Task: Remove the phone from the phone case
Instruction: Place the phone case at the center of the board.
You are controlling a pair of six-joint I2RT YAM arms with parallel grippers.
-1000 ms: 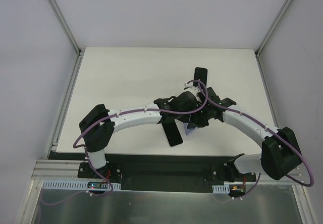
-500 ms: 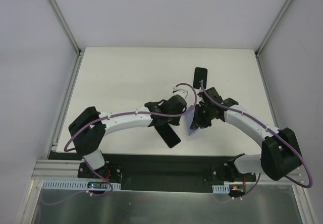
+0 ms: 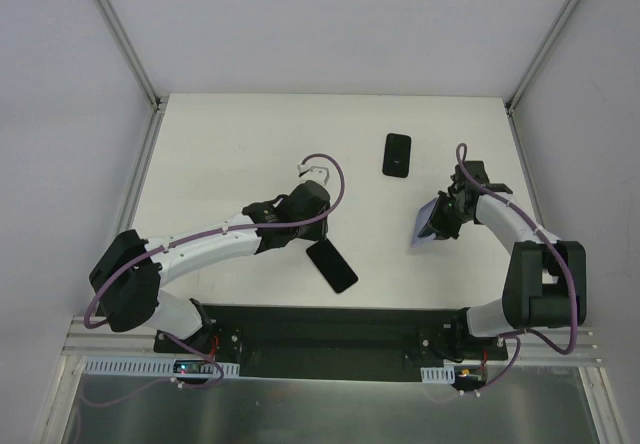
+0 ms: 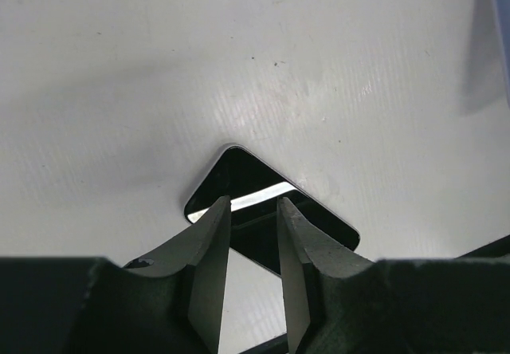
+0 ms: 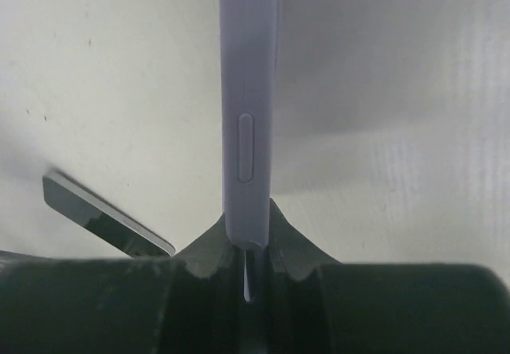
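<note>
since a second ago the arms have drawn apart: the left end effector (image 3: 316,234) has pulled back to the left and its jaws have eased open, while the right end effector (image 3: 447,216) has carried the phone case (image 3: 428,226) off to the right. the phone (image 3: 332,265) lies flat on the counter (image 3: 230,154) toward the near edge, out of the case and well apart from it. the left fingers (image 4: 209,234) stand slightly parted over its end, gripping nothing. the right jaws are clamped on the lavender case, held on edge. a second black phone (image 3: 397,154) lies farther back.
</note>
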